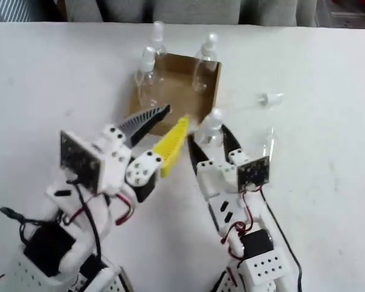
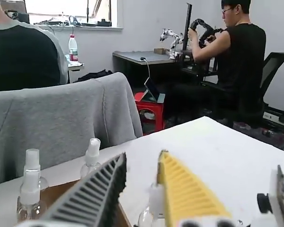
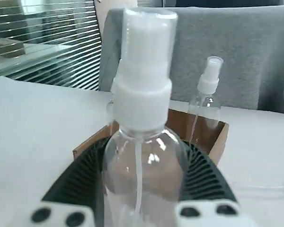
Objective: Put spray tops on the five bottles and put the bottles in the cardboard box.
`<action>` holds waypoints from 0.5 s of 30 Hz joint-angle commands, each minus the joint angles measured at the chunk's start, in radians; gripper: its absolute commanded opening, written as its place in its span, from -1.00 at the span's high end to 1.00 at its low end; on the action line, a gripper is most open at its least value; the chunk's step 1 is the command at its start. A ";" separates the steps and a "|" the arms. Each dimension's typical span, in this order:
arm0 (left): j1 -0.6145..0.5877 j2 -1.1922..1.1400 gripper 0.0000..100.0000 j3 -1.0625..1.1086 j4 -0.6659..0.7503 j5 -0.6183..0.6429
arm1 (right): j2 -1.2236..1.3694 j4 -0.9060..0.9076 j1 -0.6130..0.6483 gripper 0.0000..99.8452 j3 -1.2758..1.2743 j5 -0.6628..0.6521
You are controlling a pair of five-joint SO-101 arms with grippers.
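On a white table (image 1: 328, 61), the left gripper (image 1: 175, 115) hangs over the near edge of the cardboard box (image 1: 176, 59). Its black and yellow fingers are spread apart and hold nothing. Inside the box stand two clear bottles with spray tops on, one at the left wall (image 1: 147, 76) and one at the far right corner (image 1: 205, 61). A third capped bottle (image 1: 158, 33) stands at the box's far edge; whether it is inside or just behind cannot be told.

Just beside the box's near right corner, the right gripper (image 1: 210, 139) has its black fingers closed around the body of another capped bottle (image 1: 214, 121), held upright, with the box close behind it. To the right, beside that arm's wrist, an open-necked bottle (image 1: 269, 143) stands on the table. Farther back, a loose spray top (image 1: 269, 97) lies on its side, well apart from the box. Grey chair backs (image 1: 194, 9) line the table's far side.
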State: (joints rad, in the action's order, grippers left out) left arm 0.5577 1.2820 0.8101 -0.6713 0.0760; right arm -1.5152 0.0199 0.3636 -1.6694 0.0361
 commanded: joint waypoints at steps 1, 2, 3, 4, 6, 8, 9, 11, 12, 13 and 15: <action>-0.018 0.094 0.94 0.052 -0.008 -0.014 | -0.004 -0.028 -0.061 0.97 0.077 0.031; -0.036 0.120 0.91 0.080 -0.008 -0.014 | -0.004 -0.028 -0.074 0.97 0.097 0.034; -0.058 0.147 0.91 0.110 -0.008 -0.011 | -0.004 -0.028 -0.084 0.97 0.120 0.041; -0.082 0.173 0.92 0.143 -0.008 -0.011 | -0.002 -0.025 -0.087 0.97 0.141 0.043; -0.140 0.226 0.95 0.215 -0.005 -0.012 | -0.002 0.012 -0.085 0.97 0.192 0.043; -0.206 0.286 0.96 0.293 -0.002 -0.012 | -0.002 0.051 -0.085 0.97 0.247 0.043; -0.239 0.320 0.96 0.331 -0.002 -0.011 | -0.002 0.064 -0.085 0.97 0.272 0.043; -0.291 0.390 0.96 0.414 -0.002 -0.009 | 0.007 0.070 -0.084 0.97 0.315 0.041; -0.314 0.429 0.96 0.457 -0.002 -0.009 | 0.025 0.065 -0.084 0.97 0.334 0.038; -0.334 0.469 0.96 0.496 -0.002 -0.009 | 0.054 0.064 -0.084 0.97 0.362 0.038; -0.369 0.542 0.96 0.566 -0.002 -0.009 | 0.139 0.064 -0.084 0.97 0.422 0.040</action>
State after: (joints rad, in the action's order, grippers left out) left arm 0.2463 1.7238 1.3134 -0.6759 0.0760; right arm -1.4599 0.0829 0.2885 -1.3625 0.0698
